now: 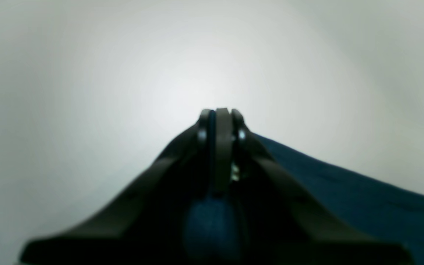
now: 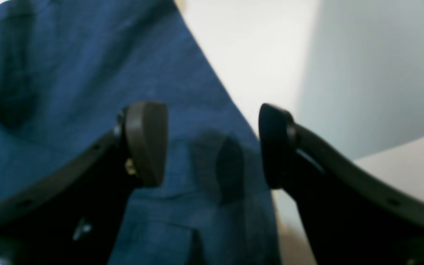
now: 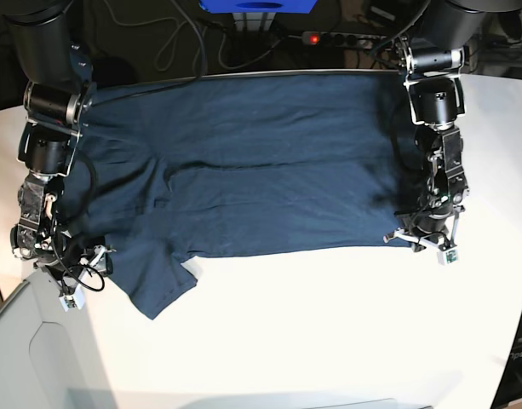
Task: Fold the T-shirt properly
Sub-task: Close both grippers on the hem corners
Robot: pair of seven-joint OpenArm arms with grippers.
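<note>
t-shirt (image 3: 261,170): dark navy garment spread across the upper half of the white table (image 3: 329,324) in the base view, lying sideways; one short sleeve hangs toward the lower left of the frame, the hem end lies at the right.
lay of the cloth: mostly flat, with a long crease running left to right through the middle and some bunching at the left edge.
left gripper (image 1: 221,116): at the right edge of the base view, on the near corner of the hem end. in the left wrist view the jaws stand pressed together with a thin strip of blue cloth between them; judged to be pinched on the t-shirt.
right gripper (image 2: 212,143): at the lower left of the base view, beside the sleeve. in the right wrist view the jaws stand wide apart, with the blue cloth and its edge lying beneath the gap; nothing is held.
right fingertips (image 2: 145,141): whether they touch the fabric or hover just above it cannot be told.
step in hand: taking hold of the near edge at both ends ahead of a first fold; one end looks secured, the other not yet.
next move calls for: the right gripper to lower onto the cloth edge and close on it, catching the fabric rather than the bare table.
after that: a level, matched lift by both arms to carry the near edge over toward the far edge.
risk: an uneven lift could drag the crease into the fold.
</note>
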